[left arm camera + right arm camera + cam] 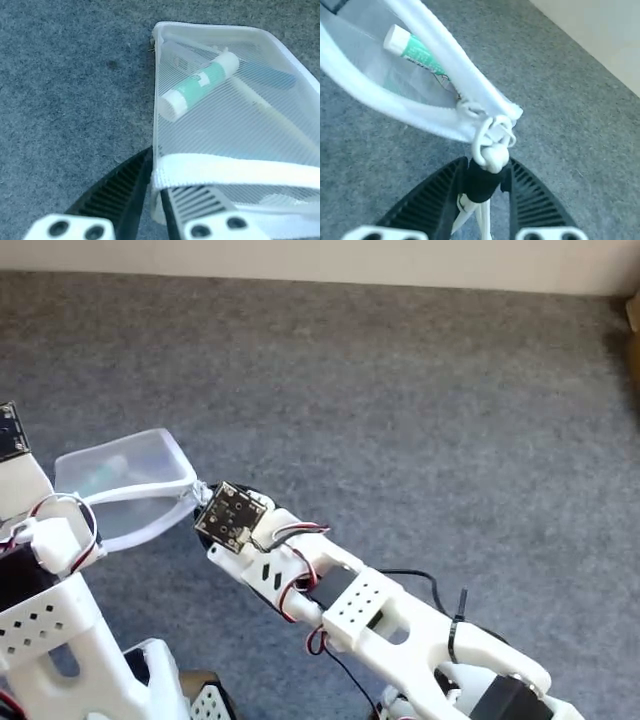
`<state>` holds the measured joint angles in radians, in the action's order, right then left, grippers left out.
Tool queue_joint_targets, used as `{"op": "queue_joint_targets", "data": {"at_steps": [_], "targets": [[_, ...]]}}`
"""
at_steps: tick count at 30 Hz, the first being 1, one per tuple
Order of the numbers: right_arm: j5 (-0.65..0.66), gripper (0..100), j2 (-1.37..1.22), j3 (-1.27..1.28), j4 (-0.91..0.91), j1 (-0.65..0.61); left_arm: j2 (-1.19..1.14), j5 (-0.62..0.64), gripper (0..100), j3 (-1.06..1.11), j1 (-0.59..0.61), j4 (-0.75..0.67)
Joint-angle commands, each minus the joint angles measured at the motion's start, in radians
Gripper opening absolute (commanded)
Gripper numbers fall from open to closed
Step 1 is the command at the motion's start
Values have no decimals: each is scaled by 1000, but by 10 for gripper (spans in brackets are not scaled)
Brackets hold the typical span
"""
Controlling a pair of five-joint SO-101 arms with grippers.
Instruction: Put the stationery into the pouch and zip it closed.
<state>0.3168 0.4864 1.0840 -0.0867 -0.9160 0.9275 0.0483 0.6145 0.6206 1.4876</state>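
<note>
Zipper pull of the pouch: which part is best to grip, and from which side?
Grip the black tab hanging from the zipper pull, coming from the end of the pouch, in line with the zipper. The tab sticks out free there; the right gripper is closing on it.

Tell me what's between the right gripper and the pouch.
The zipper pull, a white loop with a black tab: the right gripper is closing on it just off the corner of the pouch, as the right wrist view shows.

Nothing legible is showing anywhere. The green-and-white tube [415, 50] lying inside the mesh pouch [395, 112] is carrying some dark print on its label, too small to read.
</note>
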Motion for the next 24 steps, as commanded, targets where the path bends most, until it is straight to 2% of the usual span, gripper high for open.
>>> {"op": "queue_joint_targets", "data": {"at_steps": [1, 7, 9, 10, 13, 24], "targets": [[-2, 88, 59, -8, 1, 4, -4, -3, 11, -8, -33, -26], [0, 80, 61, -8, 1, 8, -4, -3, 11, -8, -33, -26], [3, 36, 61, -8, 1, 8, -4, -3, 11, -8, -33, -26], [21, 6, 61, -8, 1, 8, -4, -3, 11, -8, -33, -26], [84, 6, 64, 4, 1, 10, -4, -5, 11, -8, -33, -26], [92, 5, 320, 188, 1, 19, -2, -5, 11, -7, -33, -26]]}}
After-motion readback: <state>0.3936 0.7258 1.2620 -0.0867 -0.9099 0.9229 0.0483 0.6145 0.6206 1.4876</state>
